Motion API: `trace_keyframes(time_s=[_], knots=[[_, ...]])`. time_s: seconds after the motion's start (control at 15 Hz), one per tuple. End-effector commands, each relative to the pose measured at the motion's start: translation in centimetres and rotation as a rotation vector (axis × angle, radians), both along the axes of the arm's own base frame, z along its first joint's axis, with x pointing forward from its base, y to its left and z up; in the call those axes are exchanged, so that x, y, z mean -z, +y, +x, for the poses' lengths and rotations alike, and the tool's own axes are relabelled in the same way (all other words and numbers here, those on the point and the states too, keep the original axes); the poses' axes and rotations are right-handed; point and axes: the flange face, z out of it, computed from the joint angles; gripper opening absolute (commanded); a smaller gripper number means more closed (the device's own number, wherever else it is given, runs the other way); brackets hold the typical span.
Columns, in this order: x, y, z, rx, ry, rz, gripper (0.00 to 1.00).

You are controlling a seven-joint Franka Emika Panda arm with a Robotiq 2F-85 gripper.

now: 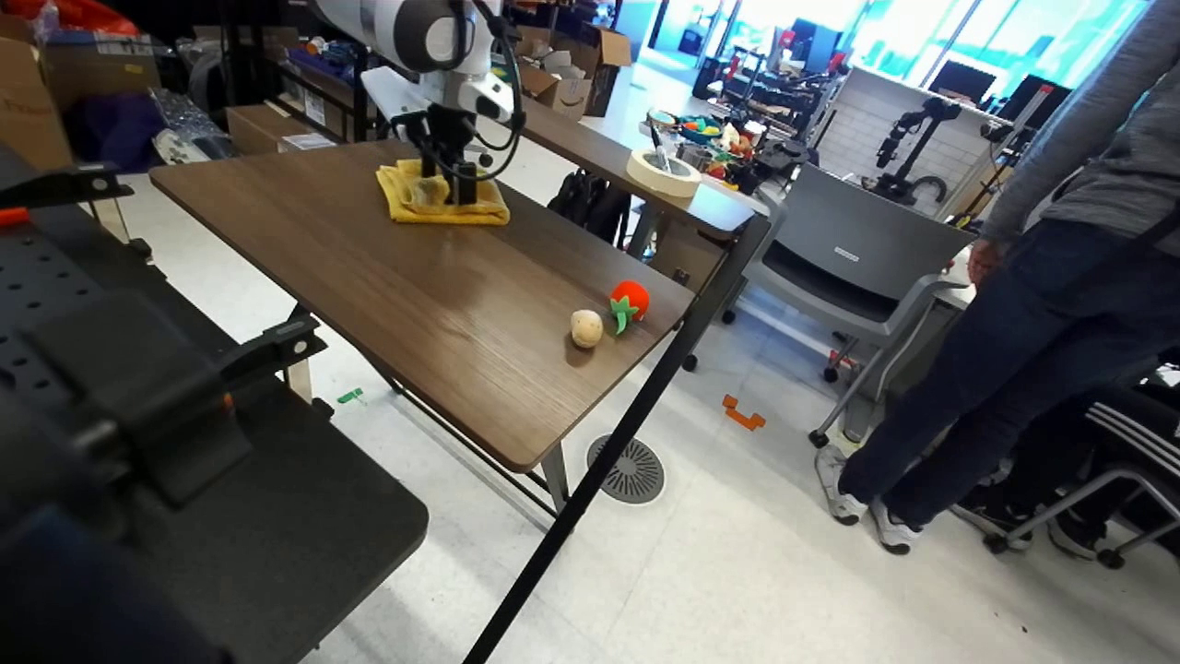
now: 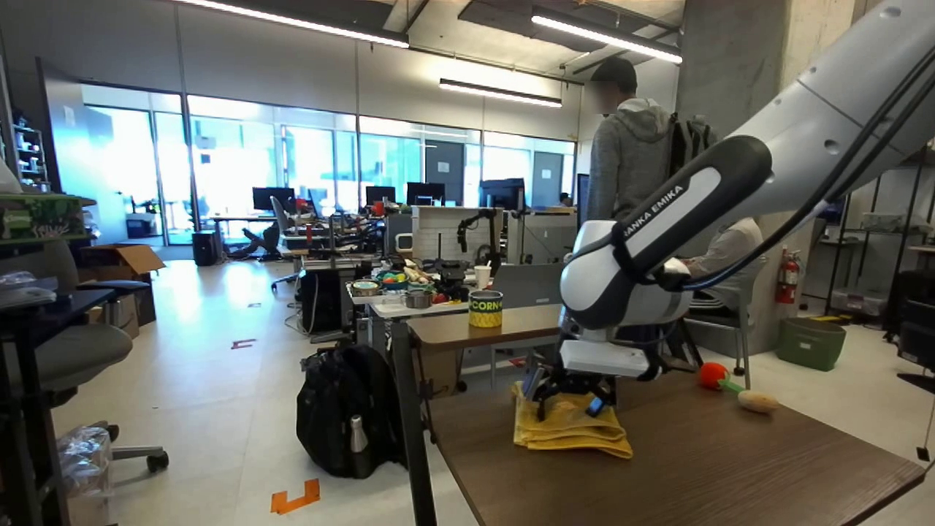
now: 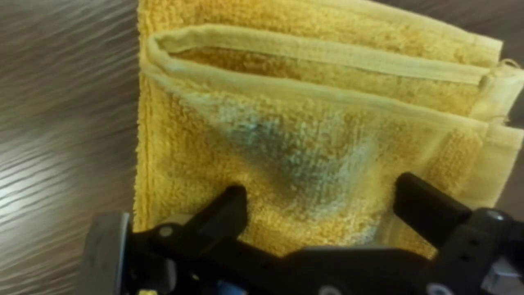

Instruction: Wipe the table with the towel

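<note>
On the brown table (image 1: 433, 304), the folded towel (image 3: 303, 135) lies directly beneath the gripper (image 3: 320, 184); its jaws stand wide apart, pinching nothing.

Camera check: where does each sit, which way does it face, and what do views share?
An exterior view, high off the table, looks slantwise down over it; arm and claw at the top.
An exterior view, above table height, faces across it toward glass walls; arm at the picture's right, with claw.
Wrist view: on the arm, facing down at the towel; claw's fingers at the bottom.
Both exterior views share table, towel, red object.
</note>
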Motion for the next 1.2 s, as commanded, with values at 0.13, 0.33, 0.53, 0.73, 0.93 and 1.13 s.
trace_keyframes(time_s=[0.13,0.33,0.53,0.73,0.93,1.13], knots=[[2.6,-8.7,0.1,0.159,0.084,0.01,1.0],[3.2,-5.2,-2.1,0.039,0.189,0.024,1.0],[4.5,0.6,-4.4,-0.085,0.253,0.038,1.0],[4.8,6.3,-7.3,-0.205,0.317,0.033,1.0],[4.8,9.4,-9.9,-0.279,0.419,0.015,1.0],[4.2,7.7,-10.2,-0.229,0.492,-0.007,1.0]])
